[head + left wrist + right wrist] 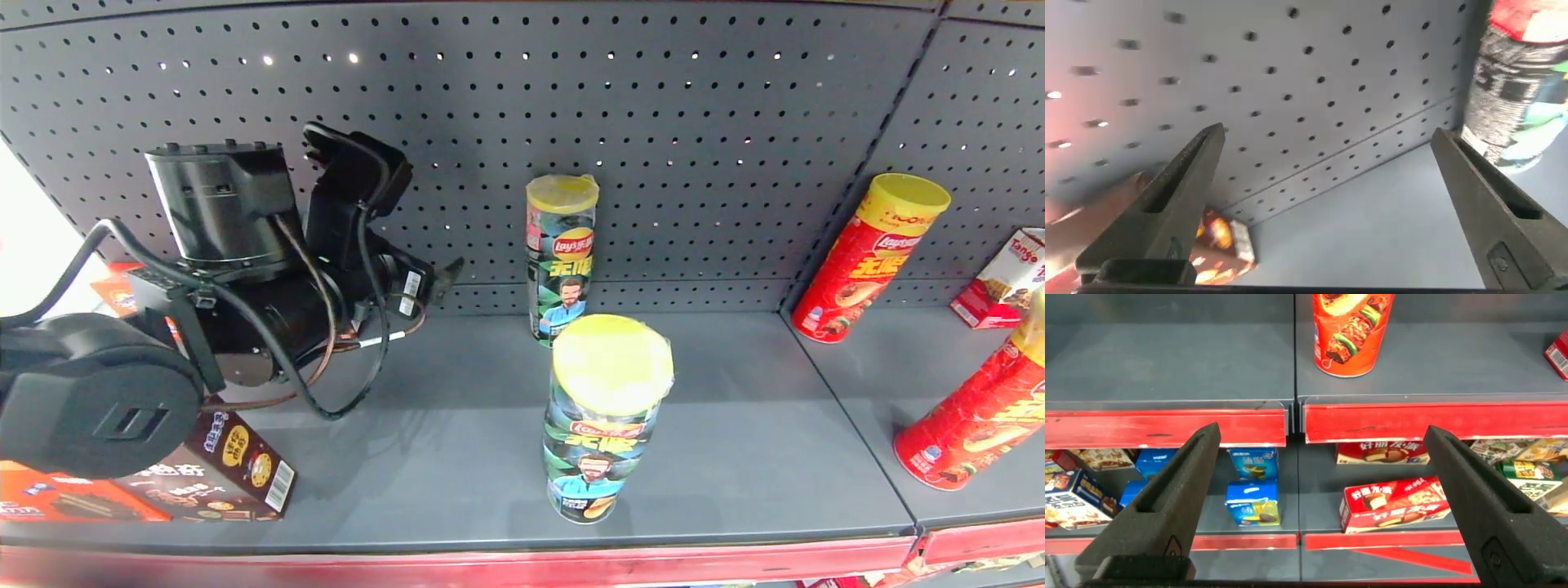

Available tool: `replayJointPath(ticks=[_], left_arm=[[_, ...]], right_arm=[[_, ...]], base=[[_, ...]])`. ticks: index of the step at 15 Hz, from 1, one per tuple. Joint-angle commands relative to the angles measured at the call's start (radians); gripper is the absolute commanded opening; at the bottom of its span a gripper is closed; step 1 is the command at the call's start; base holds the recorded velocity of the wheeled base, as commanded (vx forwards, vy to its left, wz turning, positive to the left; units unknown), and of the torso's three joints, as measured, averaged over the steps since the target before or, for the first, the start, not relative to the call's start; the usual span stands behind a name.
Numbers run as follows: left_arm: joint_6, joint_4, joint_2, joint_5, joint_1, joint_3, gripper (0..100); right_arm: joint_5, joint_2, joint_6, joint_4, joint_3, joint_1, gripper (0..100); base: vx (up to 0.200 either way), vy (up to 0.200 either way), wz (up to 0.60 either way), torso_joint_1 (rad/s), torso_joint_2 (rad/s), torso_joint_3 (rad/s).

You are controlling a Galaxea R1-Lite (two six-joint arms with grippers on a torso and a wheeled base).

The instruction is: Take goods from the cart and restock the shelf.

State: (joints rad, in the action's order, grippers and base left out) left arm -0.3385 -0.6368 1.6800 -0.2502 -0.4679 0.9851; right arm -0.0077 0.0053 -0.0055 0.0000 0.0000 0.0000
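Left end effector point(1327, 139): jaws spread wide with nothing between them; it hangs over the left part of the shelf point(735, 425), pointing at the pegboard back wall point(653, 122).
Right end effector point(1323, 434): jaws wide apart and empty, facing the red front strips point(1167, 426) of the shelving.
Green cans: two with yellow lids stand upright mid-shelf. The rear can point(561, 257) is close to the back wall, and the front can point(604, 416) is near the shelf's front edge, the two apart.
Red cans: one point(869, 257) stands at the back of the neighbouring section to the right, another point(980, 416) nearer the front there.
Boxes on the left: a dark brown box point(237, 474) lies at the front edge beneath the left arm, touching an orange box point(65, 498) beside it.
Box on the right: a red and white box point(1000, 282) sits at the far right, by the back wall.
Lower shelf: blue boxes point(1253, 502) and red boxes point(1396, 502) lie beneath the strips.
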Motion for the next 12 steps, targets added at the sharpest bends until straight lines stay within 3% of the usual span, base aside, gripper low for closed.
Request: replayJointPath(ticks=[1,6,9,12], left_arm=[[0.000,-0.001,-0.071,0.002,-0.012,-0.033,100],[-0.022,-0.009,-0.214,-0.007,-0.133,-0.143,100],[-0.019,-0.020,-0.258,-0.009,-0.152,-0.221,100],[0.010,-0.146,-0.256,-0.006,-0.150,-0.278,100]], right_arm=[[0.000,0.001,-0.001,0.000,0.000,0.000,100],[0.002,0.002,-0.002,0.000,0.000,0.000,100],[0.002,0.001,-0.001,0.002,0.000,0.000,100],[0.012,-0.004,-0.004,-0.002,0.000,0.002,100]], base=[[0.000,0.000,0.00,0.000,0.00,0.000],[0.000,0.000,0.00,0.000,0.00,0.000],[0.000,0.000,0.00,0.000,0.00,0.000],[0.000,0.000,0.00,0.000,0.00,0.000]])
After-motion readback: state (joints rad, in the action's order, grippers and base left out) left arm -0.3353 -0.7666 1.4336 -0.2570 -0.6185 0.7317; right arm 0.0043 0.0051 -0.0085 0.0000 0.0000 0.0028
